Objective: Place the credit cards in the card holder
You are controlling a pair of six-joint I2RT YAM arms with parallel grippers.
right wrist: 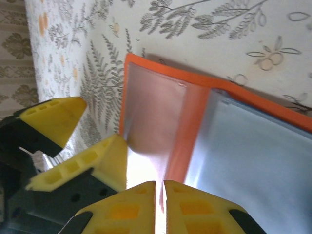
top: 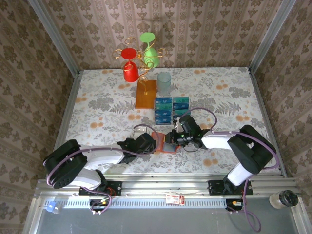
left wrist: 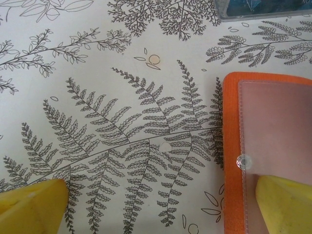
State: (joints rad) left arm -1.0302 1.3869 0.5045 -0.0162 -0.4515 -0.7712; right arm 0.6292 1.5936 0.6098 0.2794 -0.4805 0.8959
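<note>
Flowered desk (top: 97, 102) bears the open card holder (top: 161, 146) at lower centre, our left gripper (left wrist: 158, 207) spread wide with one finger on its edge, right gripper (right wrist: 160, 195) almost pressed together at its pocket, and we fear the holder slides or folds if that finger slips.

A fern-printed cloth (top: 97, 97) covers the table. At the far middle a gold wire stand (top: 141, 63) rises from an orange-brown base (top: 146, 95), with a red glass (top: 129, 70) and a green glass (top: 151, 56) hanging upside down on it. A pale tumbler (top: 164, 83) stands just right of the base. A lidded cup (top: 282, 199) sits at the near right
</note>
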